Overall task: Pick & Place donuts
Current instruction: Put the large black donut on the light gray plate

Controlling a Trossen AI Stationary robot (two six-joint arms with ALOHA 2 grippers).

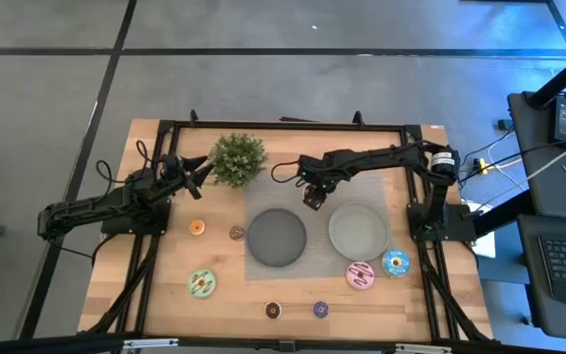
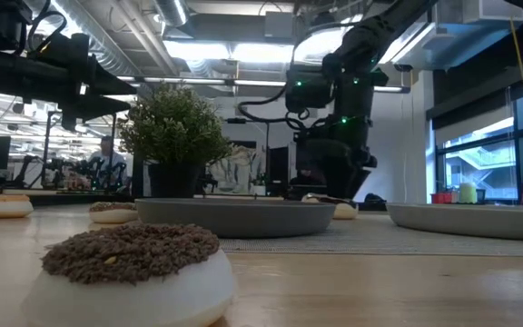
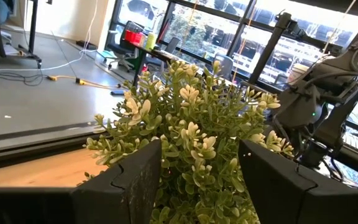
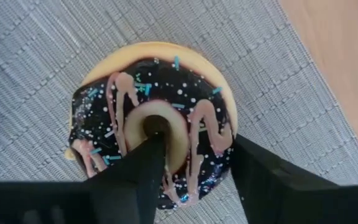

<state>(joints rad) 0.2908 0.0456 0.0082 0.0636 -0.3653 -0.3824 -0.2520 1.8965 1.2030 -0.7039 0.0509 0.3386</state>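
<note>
The chocolate donut with sprinkles [image 4: 160, 118] lies on the grey mat [image 1: 263, 202], near its far edge. My right gripper [image 1: 312, 199] is down on it, shut on its ring. The other donuts rest flat on the wood: orange [image 1: 197, 227], brown [image 1: 236, 232], green [image 1: 202, 283], dark brown [image 1: 273, 311], purple [image 1: 320, 310], pink [image 1: 362, 274] and blue [image 1: 395, 263]. My left gripper [image 1: 200, 172] is open and hovers by the potted plant [image 1: 238, 157], touching nothing. My right gripper comes at the chocolate donut from above, pointing down. One finger [image 4: 146, 163] stands in the hole and the other [image 4: 260, 180] outside the rim, so the ring wall [image 4: 211, 146] sits between them. The donut lies flat on the mat.
On the mat sit the dark grey plate [image 1: 276, 237] and the pale grey bowl [image 1: 359, 231], just near-side of my right gripper. The plant stands at the far edge between the arms. A black frame [image 1: 283, 125] runs round the table.
</note>
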